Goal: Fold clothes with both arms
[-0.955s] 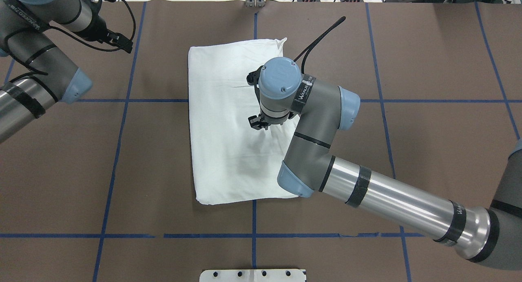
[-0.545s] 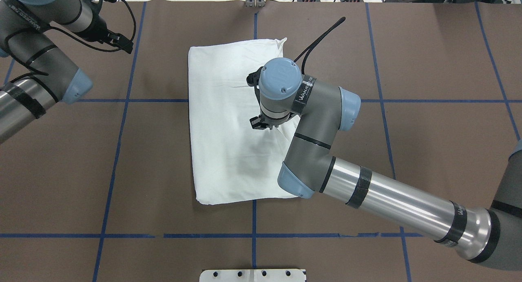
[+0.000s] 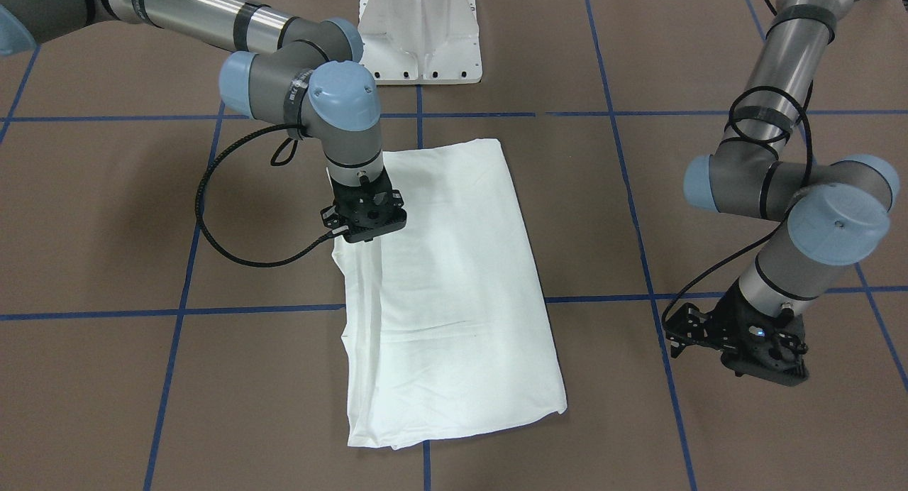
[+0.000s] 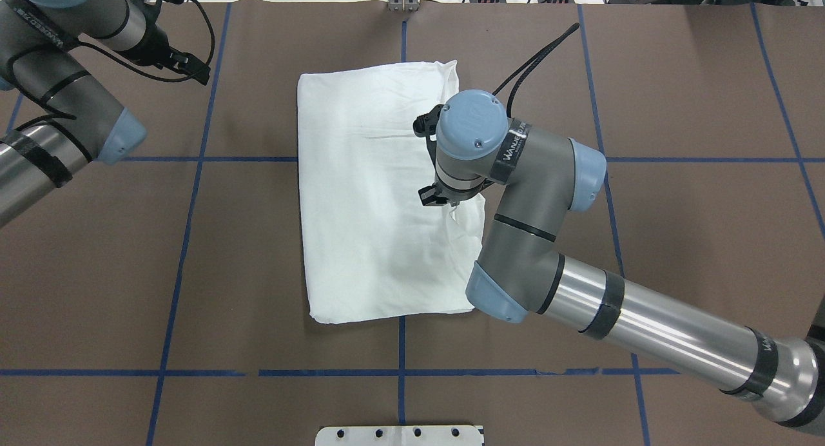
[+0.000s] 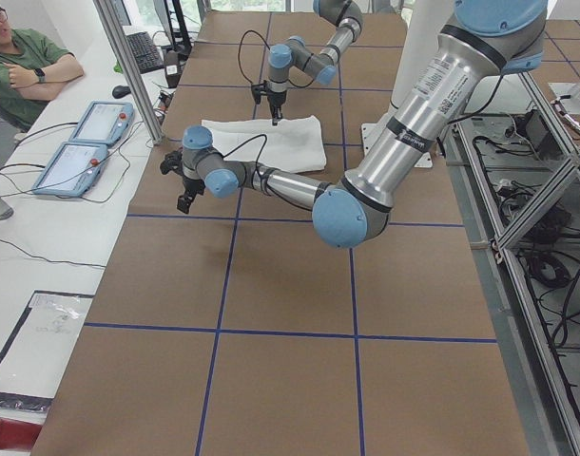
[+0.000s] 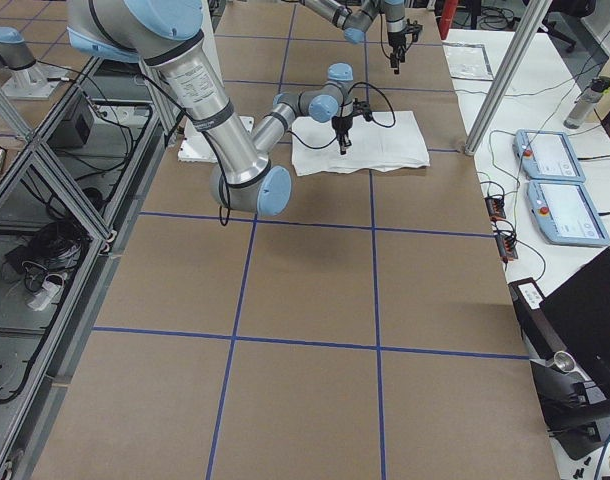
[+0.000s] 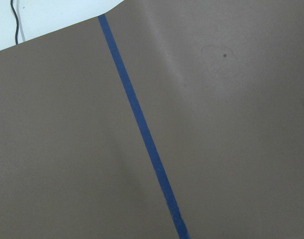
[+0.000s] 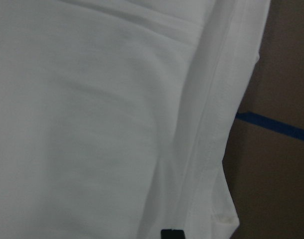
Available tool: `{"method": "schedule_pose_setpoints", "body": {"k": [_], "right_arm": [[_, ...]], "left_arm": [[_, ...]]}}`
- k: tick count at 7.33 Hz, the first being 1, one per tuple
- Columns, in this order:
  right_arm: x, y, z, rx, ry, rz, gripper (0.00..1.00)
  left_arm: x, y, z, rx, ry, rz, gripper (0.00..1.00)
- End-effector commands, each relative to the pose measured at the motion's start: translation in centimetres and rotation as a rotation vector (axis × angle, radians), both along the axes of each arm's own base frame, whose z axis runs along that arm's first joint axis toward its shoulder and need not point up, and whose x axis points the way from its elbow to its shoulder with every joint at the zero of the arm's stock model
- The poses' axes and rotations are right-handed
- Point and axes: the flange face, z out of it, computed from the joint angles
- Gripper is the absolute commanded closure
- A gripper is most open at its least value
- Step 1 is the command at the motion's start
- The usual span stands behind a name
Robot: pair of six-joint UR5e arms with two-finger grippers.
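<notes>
- A white pedestal (image 4: pixel 399 435) stands at the near edge of the brown surface (image 4: pixel 258 272), which is marked off in squares by blue tape.
- The right arm (image 4: pixel 644 330) comes in from the near right. Its silver forearm runs on a slant toward the middle, then bends through stacked grey wrist joints. The last joint stands upright with its blue cap on top.
- The shirt (image 4: pixel 367 207) lies in the middle of the surface, folded into a tidy rectangle with its long side running near to far. It lies across one cross line of tape.
- The right pincer (image 4: pixel 445 204) points straight down at the shirt's right edge, about halfway along it. The cloth there draws up to it in a small peak with creases fanning out, so it reads as pinched on that edge. The fingertips themselves are hidden under its black body. Its wrist view shows the hemmed edge close up, with the brown cover beside it.
- The left arm (image 4: pixel 58 91) bends back on itself at the far left. Its left pincer (image 4: pixel 193 69) hangs tilted over bare surface, well apart from the shirt. I cannot tell whether it is wide or narrow.
- Beyond the far edge, a person in a green top (image 5: pixel 29 57) sits at a white desk with arms folded.
</notes>
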Motion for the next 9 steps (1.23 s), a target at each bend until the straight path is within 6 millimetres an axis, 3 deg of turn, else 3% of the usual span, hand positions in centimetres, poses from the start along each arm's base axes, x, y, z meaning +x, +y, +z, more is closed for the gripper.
{"method": "schedule_pose_setpoints", "body": {"k": [1,2,3,7,8,9], "right_arm": [[2.5,0.8,2.7,-0.012,0.037,0.016,1.0],[2.7,0.7,3.4,-0.014,0.049,0.024,1.0],[2.3,0.8,3.8,-0.009,0.058,0.029,0.01],[2.9,0.2,1.7,-0.043,-0.006,0.085,0.0],[3.6,0.7,1.1,-0.08,-0.062,0.114,0.0],[5.8,2.3,0.8,-0.11,-0.115,0.149,0.0]], "left_arm": [[0.1,0.1,0.1,-0.001,-0.001,0.002,0.0],[0.1,0.1,0.1,-0.001,-0.001,0.002,0.0],[0.1,0.1,0.0,0.0,0.0,0.001,0.0],[0.2,0.3,-0.7,-0.003,0.013,-0.009,0.0],[0.6,1.4,-1.5,-0.017,0.04,-0.024,0.0],[2.0,4.4,-2.0,-0.025,0.072,-0.014,0.0]]}}
